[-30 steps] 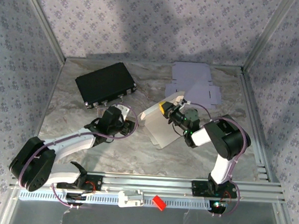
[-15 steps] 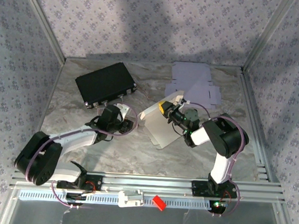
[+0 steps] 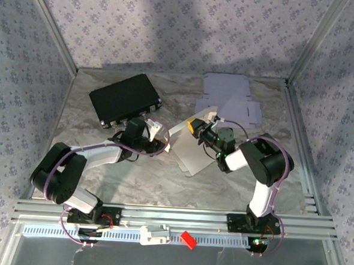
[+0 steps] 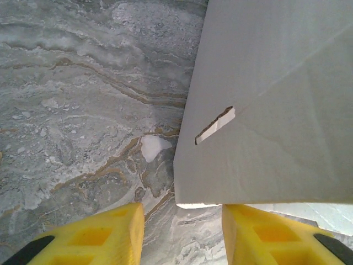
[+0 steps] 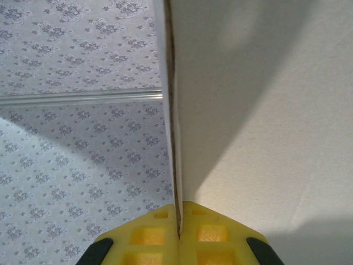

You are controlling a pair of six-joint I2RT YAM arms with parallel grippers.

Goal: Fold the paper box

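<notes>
My right hand [image 5: 177, 223] clamps the box [image 3: 191, 152] by its raised edge. Left hand [image 4: 182, 234], jaws apart, faces its left corner.

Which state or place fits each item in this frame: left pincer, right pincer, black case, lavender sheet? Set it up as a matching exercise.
Column one:
1. left pincer
2. right pincer
3. black case
4. lavender sheet

Column two:
A. lies flat at the far right
B. shut on a panel of the paper box
C. lies at the far left
D. open, with the box's corner at its gap

Pairs: 1-D, 2-B, 3-C, 4-A
</notes>
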